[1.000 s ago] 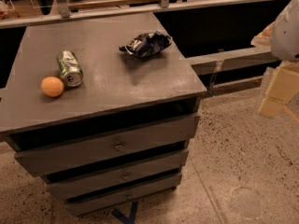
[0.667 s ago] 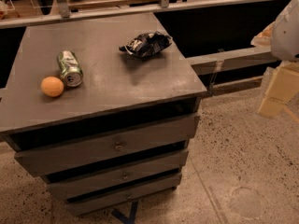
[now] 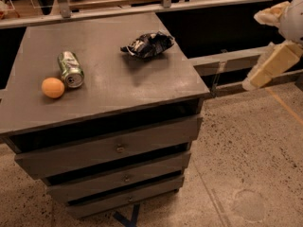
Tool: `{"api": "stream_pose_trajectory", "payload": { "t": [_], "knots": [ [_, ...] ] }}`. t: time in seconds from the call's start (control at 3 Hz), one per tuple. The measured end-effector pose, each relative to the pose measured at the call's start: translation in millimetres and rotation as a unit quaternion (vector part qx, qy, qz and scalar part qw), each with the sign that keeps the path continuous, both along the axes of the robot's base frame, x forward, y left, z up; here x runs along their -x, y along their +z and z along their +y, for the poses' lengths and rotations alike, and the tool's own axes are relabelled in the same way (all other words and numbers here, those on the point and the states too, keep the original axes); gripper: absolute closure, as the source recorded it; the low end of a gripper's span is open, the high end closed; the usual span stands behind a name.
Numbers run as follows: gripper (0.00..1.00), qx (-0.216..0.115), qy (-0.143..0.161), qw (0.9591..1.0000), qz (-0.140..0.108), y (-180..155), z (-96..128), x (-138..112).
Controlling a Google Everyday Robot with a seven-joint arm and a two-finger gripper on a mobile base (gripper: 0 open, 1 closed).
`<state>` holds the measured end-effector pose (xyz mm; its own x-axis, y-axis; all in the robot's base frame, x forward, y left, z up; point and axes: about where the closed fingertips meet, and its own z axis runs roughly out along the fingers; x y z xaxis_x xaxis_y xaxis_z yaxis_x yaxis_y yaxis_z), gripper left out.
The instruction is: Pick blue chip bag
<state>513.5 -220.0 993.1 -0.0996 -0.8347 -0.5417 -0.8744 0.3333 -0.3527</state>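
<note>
The blue chip bag, a crumpled dark glossy foil bag with white markings, lies on the grey drawer cabinet's top near its back right corner. My gripper is at the right edge of the view, off the cabinet and well to the right of the bag, over the floor. Its two cream fingers are spread apart with nothing between them. It touches nothing.
A green soda can lies on its side at the left of the top, with an orange ball next to it. The cabinet has three drawers below. A dark shelf and rails run behind. The floor is speckled stone.
My gripper has moved up and slightly left at the right edge of the view. The bag, can and ball have not moved.
</note>
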Motion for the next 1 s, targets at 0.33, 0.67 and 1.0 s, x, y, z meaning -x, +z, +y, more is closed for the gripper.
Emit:
{"api": "stream_pose_trajectory", "payload": {
  "t": [0.33,0.67,1.0],
  "knots": [
    [0.0,-0.118,0.019,0.9902,-0.072,19,21,-65],
    [0.0,-0.175,0.025,0.9774,-0.116,35,41,-120],
    [0.0,-0.175,0.048,0.974,-0.136,38,83,-169]
  ]
}}
